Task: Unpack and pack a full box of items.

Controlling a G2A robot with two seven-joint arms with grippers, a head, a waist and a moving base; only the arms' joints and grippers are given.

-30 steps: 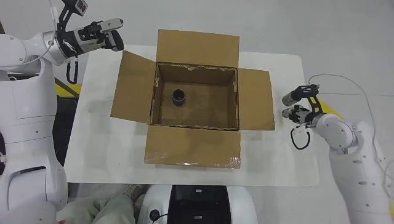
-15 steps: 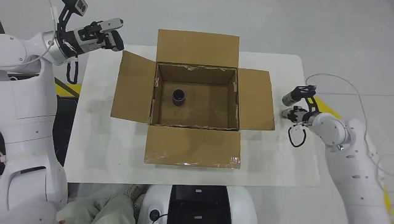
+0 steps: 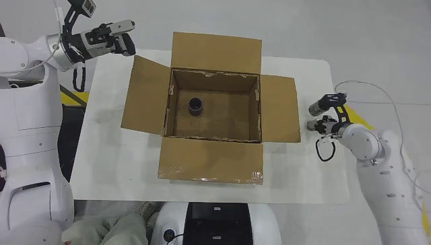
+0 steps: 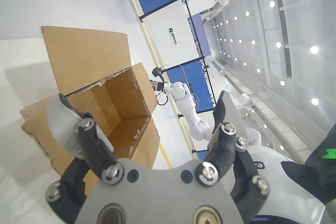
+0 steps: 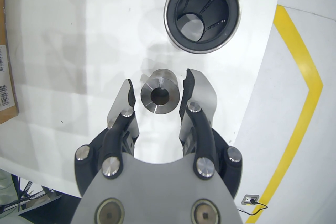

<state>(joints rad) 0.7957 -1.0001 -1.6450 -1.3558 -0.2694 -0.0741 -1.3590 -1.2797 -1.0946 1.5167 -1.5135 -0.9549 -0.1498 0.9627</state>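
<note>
Box (image 3: 212,114), we count one ring (image 3: 196,106) inside, sleeve (image 5: 201,12) and bushing (image 5: 160,95) outside, right gripper (image 5: 159,80) spread astride bushing, left gripper (image 4: 139,104) spread.

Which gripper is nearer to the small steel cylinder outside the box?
Right. The right gripper straddles the small steel cylinder; the left gripper hangs on the other side of the box.

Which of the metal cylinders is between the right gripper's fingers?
The small steel bushing, upright inside the open right gripper. The bigger black-lined bearing stands beyond it; a third cylinder sits in the cardboard box.
</note>
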